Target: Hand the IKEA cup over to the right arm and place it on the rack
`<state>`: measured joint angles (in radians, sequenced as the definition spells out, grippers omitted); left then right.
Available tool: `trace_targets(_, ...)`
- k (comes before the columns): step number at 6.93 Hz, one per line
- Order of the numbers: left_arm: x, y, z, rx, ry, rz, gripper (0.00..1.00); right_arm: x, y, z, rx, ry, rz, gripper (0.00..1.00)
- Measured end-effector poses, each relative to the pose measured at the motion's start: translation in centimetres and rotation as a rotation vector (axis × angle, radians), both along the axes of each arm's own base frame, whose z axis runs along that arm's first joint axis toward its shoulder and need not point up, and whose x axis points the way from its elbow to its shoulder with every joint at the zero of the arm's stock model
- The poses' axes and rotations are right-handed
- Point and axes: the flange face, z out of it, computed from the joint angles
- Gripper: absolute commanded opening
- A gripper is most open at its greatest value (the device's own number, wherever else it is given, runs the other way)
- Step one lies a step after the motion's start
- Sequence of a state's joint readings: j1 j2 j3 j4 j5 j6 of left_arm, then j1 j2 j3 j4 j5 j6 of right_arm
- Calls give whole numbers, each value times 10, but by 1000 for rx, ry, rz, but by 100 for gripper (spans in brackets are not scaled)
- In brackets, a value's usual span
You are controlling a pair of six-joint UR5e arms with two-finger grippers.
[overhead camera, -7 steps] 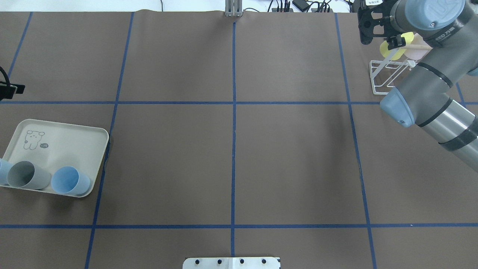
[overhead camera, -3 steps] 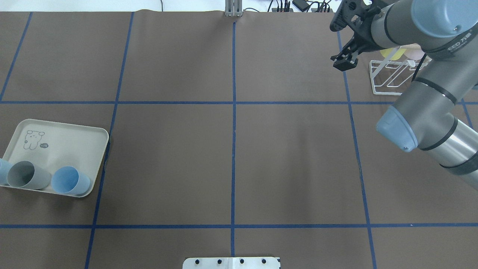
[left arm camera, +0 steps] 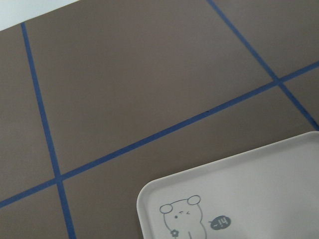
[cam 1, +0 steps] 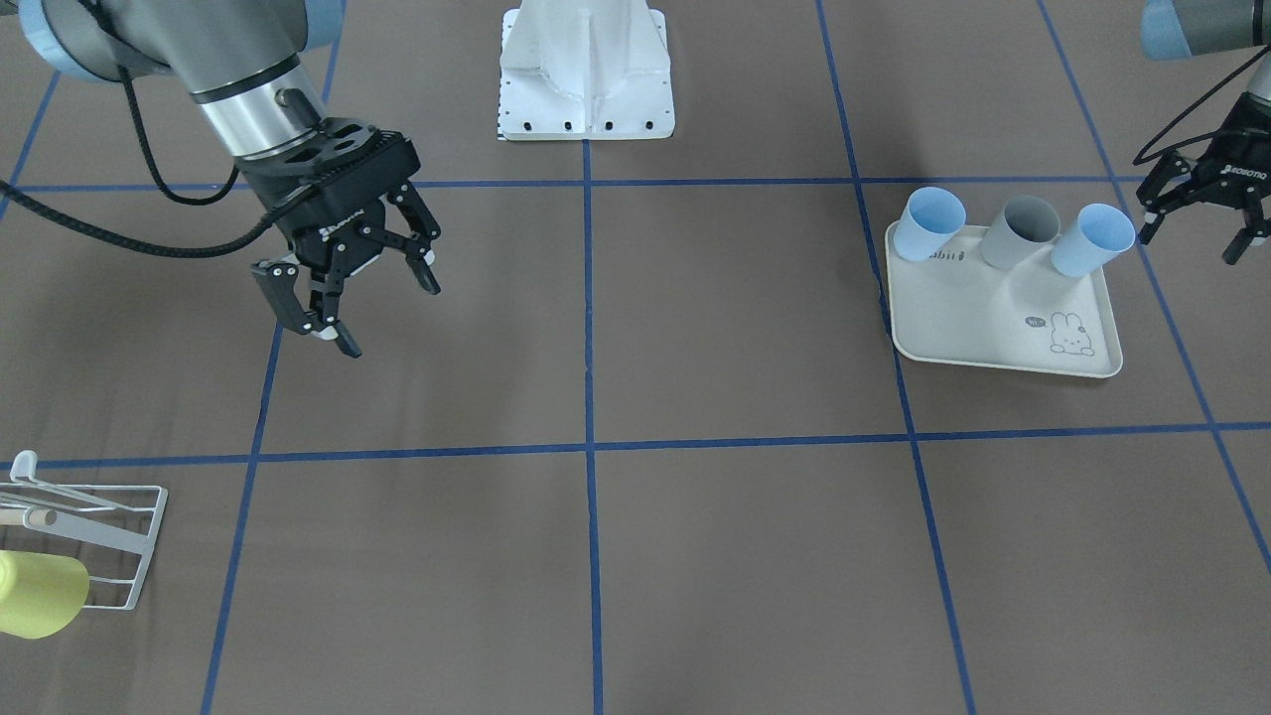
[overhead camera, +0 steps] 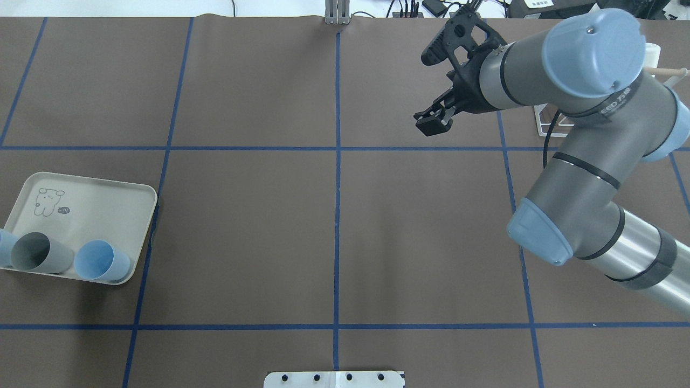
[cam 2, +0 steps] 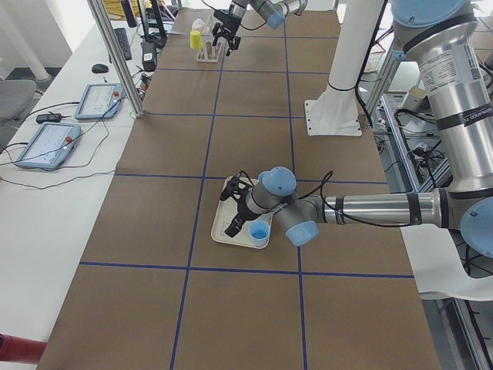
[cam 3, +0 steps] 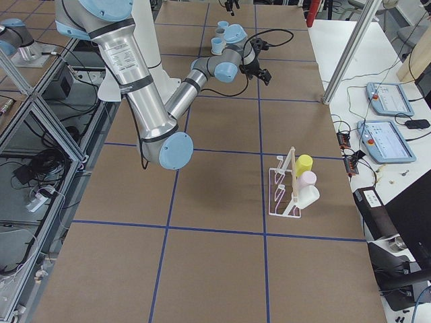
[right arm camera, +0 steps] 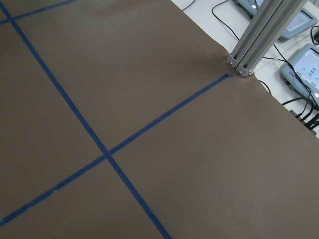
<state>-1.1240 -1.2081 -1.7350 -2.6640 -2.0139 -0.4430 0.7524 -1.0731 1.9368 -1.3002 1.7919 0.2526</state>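
Apparently pick-up is in hand: the left gripper hangs spread beside a blue cup on the tray and must close on it next. Across the table near the rack, the right gripper hangs spread and empty.

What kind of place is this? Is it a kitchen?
Most likely a robot lab, not a kitchen. Two grey-and-blue robot arms reach over a brown table cover marked with a blue tape grid, and touchscreen control tablets with cables lie on the white side bench.
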Motion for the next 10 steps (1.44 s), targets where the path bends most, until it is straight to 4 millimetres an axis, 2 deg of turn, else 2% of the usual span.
trace_targets(2, -3, 10, 22, -13, -1, 2, 100, -17, 18, -14, -3, -46, 2, 100)
trace_targets(5, 11, 20, 31, -27, -4, 53, 99, -23, 24, -15, -6, -49, -8, 100)
trace_targets(6, 18, 23, 32, -27, -4, 76, 94, -23, 24, -16, -3, -50, -9, 100)
trace_targets(7, 24, 26, 32, -24, -3, 97, 80, -22, 24, -16, -1, -53, -8, 100)
trace_targets(8, 30, 28, 32, -19, -1, 115, 60, -22, 24, -16, 0, -53, -7, 100)
trace_targets(9, 35, 30, 31, -14, 0, 129, 49, -21, 24, -16, 0, -53, -5, 100)
trace_targets(10, 36, 32, 32, -12, -1, 139, 45, -21, 24, -15, 1, -51, -2, 100)
